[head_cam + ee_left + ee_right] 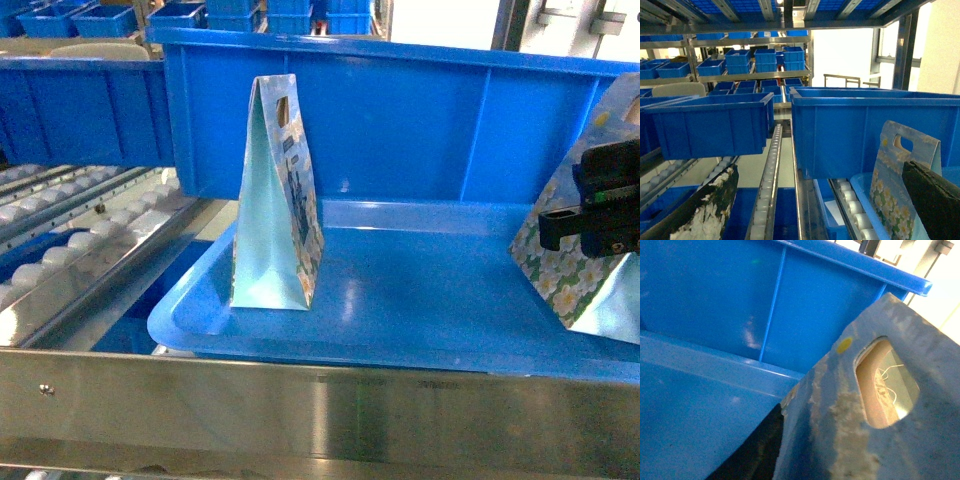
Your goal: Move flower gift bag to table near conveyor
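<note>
Blue plastic tray (400,330) on the steel conveyor (90,250) holds two gift bags.
One pale bag (275,200) stands upright at its left; the flower gift bag (575,270) tilts at its right edge, right gripper (600,205) against it, grip unclear; left gripper (805,210) gapes, holding nothing.

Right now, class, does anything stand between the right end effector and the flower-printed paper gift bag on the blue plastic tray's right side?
Nothing visible does. The black right end effector sits directly against the flower-printed paper gift bag; the pale blue upright bag stands apart, further left on the blue plastic tray.
</note>
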